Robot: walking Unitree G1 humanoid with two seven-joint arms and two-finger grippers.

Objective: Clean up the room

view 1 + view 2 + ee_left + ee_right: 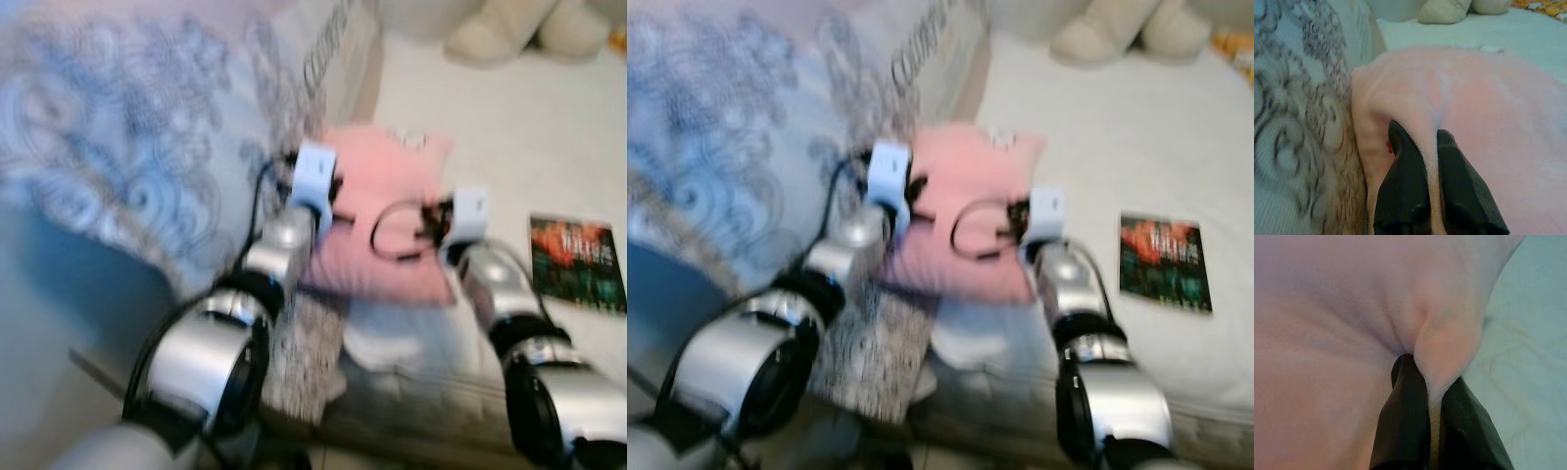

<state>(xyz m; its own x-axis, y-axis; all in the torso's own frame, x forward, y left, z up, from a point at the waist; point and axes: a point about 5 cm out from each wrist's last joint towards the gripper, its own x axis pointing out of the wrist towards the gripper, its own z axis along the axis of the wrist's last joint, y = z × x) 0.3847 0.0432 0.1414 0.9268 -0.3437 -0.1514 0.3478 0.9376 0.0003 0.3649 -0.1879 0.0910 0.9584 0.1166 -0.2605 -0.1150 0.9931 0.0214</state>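
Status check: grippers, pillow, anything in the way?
Left gripper and right gripper both pinching pink pillow. Pillow on bed. Book lies right, apart.

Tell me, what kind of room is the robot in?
Probably a bedroom. A white bed sheet covers a mattress, a big quilt with blue swirl patterns lies beside it, and both hands, left hand and right hand, pinch a soft pink pillow. A dark colourful book lies nearby.
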